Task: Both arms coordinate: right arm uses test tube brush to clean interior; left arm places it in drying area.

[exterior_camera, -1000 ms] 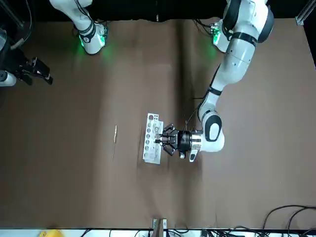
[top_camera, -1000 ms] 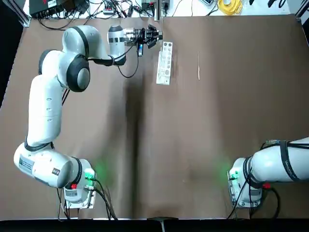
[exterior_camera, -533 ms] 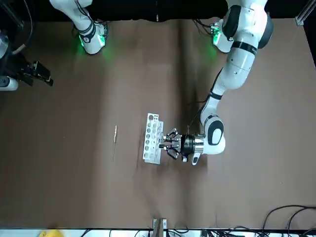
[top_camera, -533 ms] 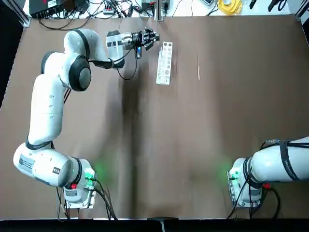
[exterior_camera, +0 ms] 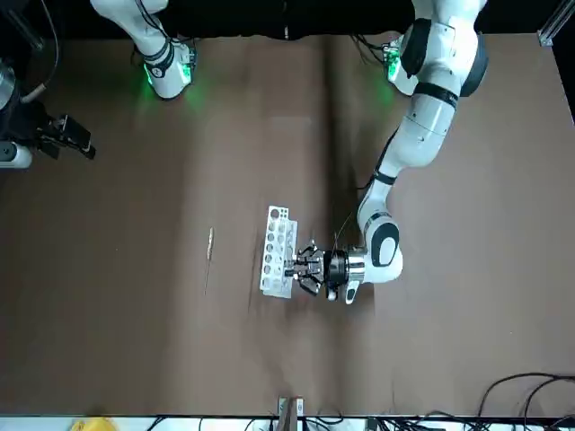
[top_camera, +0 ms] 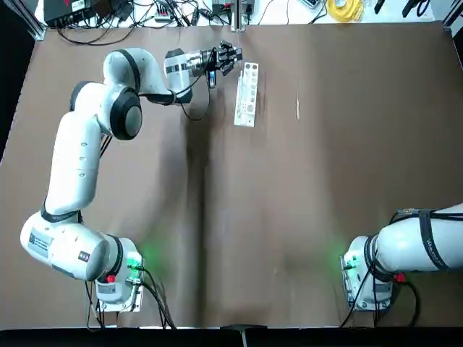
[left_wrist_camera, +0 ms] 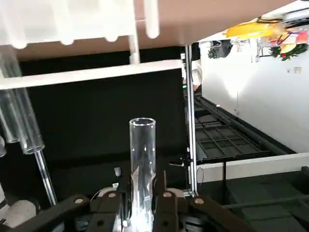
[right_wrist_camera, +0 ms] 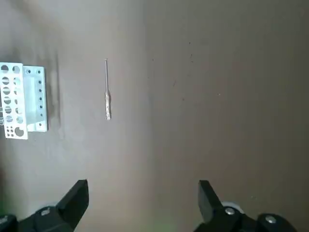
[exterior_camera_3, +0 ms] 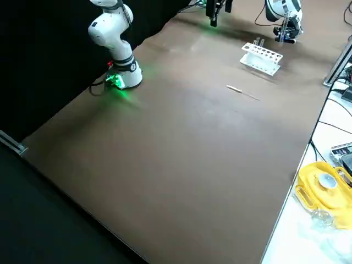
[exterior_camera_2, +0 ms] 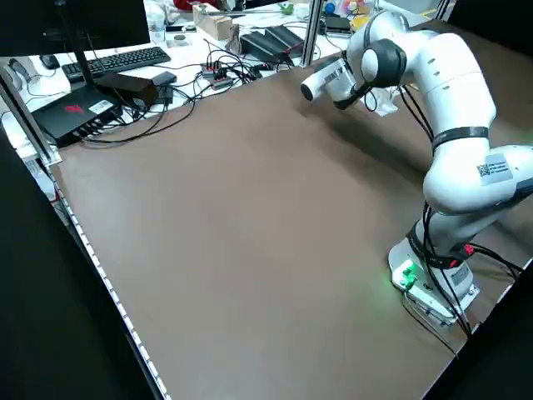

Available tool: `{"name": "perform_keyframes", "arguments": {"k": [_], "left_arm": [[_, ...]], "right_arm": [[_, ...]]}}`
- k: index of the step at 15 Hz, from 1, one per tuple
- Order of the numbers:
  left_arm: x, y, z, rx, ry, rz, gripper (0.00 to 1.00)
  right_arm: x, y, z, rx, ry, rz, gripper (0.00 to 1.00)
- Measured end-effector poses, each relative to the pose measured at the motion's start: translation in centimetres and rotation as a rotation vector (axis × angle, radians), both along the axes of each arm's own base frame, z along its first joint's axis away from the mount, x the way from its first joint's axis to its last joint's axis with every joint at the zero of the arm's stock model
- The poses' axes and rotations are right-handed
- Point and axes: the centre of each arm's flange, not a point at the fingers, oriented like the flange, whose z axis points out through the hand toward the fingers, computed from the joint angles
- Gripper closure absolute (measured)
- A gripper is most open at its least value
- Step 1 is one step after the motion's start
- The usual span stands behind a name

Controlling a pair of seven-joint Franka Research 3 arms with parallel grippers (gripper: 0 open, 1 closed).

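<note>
Pale slim brush (right_wrist_camera: 107,92) lying flat.

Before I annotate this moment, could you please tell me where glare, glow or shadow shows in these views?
Top view: green glow beside both arm bases, and a dark shadow band running down the table. Left wrist view: bright glare low on the glass tube between the left gripper's fingers, plus a bright patch on the room's wall.

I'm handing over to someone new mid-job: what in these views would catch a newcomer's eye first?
Probably the big white left arm, reaching far out to the rack, its gripper holding a clear tube. Next, the brush, lying alone on the table near the rack, within view of the right gripper, whose fingers are open.
</note>
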Motion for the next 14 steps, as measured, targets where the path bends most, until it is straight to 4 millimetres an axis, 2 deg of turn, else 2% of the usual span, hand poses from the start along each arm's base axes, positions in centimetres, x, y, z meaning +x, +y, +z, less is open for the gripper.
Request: {"name": "perform_keyframes", "arguments": {"k": [10, 14], "left_arm": [[1.0, -1.0, -1.3, -0.001, -0.008, 0.070, 0.77], [0.2, -1.8, -3.1, 0.006, -0.005, 0.065, 0.77]], "right_arm": [[0.2, -1.8, -0.1, -0.003, -0.004, -0.033, 0.00], [0.2, -1.8, -0.1, -0.003, -0.005, -0.034, 0.00]]}}
